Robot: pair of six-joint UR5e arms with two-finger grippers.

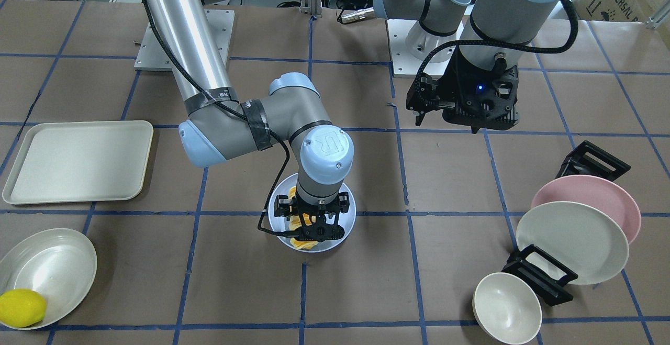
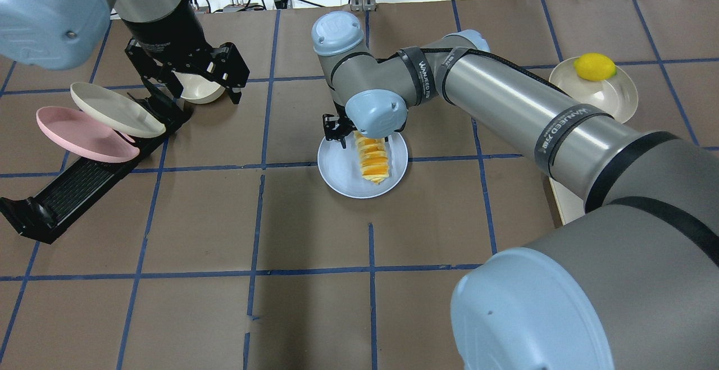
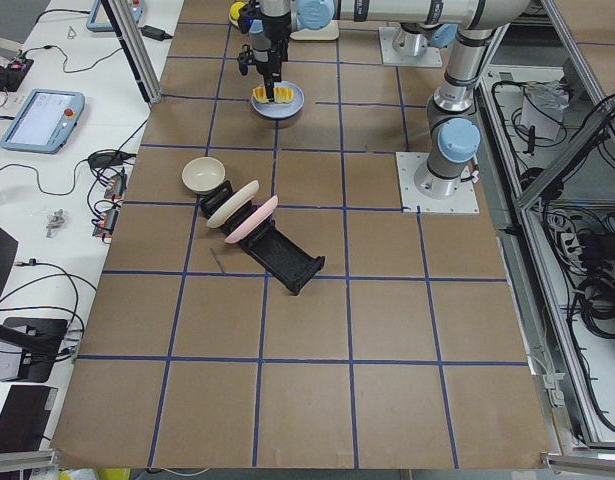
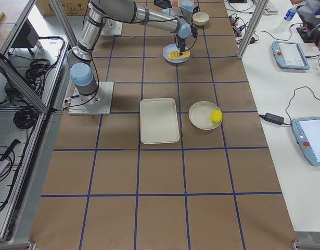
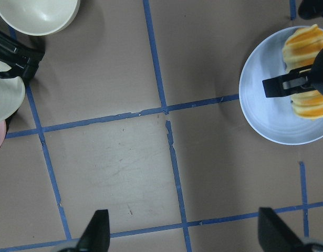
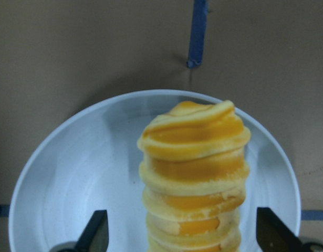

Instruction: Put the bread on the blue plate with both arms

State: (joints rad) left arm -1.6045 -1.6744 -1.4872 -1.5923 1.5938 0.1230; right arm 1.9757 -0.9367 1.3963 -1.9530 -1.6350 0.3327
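The bread [image 2: 373, 159], a ridged golden-orange loaf, lies on the pale blue plate [image 2: 342, 170] near the table's middle. My right gripper [image 1: 314, 224] hangs straight over it. In the right wrist view its fingers [image 6: 98, 233] stand wide on both sides of the bread [image 6: 195, 173], clear of the crust, so it is open. The plate [image 6: 82, 178] fills that view. My left gripper [image 1: 447, 125] hovers open and empty above bare table beside the dish rack; its wrist view shows the bread [image 5: 308, 44] on the plate [image 5: 266, 115] at the upper right.
A black dish rack [image 2: 84, 182] holds a pink plate [image 2: 78, 134] and a cream plate [image 2: 112, 109]; a cream bowl [image 2: 199, 89] sits by it. A cream tray [image 1: 78, 162] and a bowl [image 1: 52, 266] with a lemon [image 1: 21, 308] are on the robot's right.
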